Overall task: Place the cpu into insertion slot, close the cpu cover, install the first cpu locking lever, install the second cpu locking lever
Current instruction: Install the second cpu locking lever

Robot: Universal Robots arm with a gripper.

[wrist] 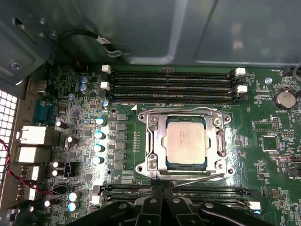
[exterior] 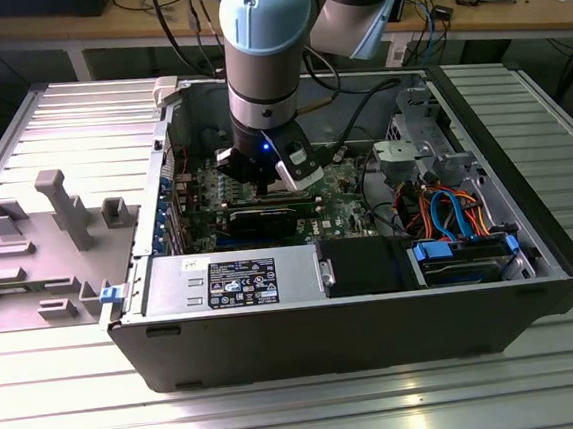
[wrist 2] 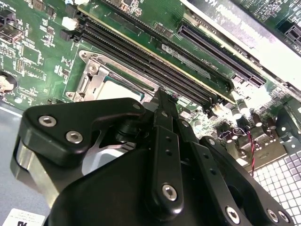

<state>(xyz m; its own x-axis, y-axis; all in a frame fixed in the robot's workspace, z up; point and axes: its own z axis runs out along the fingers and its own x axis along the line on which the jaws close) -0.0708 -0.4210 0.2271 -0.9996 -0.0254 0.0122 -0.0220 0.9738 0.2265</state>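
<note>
Chip [wrist: 186, 142]: we see it seated in the socket [wrist: 153, 141], cover [wrist: 217, 141] down.
Claw [wrist: 162, 195]: fingers together, empty, just beside the socket.
Case [exterior: 376, 322]: holds the board [wrist: 84, 141].

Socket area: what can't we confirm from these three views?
- Exterior view: the insertion slot is hidden behind the end effector and arm.
- Second wrist view: the end effector's black body covers most of the cpu and the cpu cover.
- First wrist view: the fingertips meet the socket's near edge; whether they touch the thin locking lever is unclear.
- End effector's lower body is cut off by the picture's edge.
</note>
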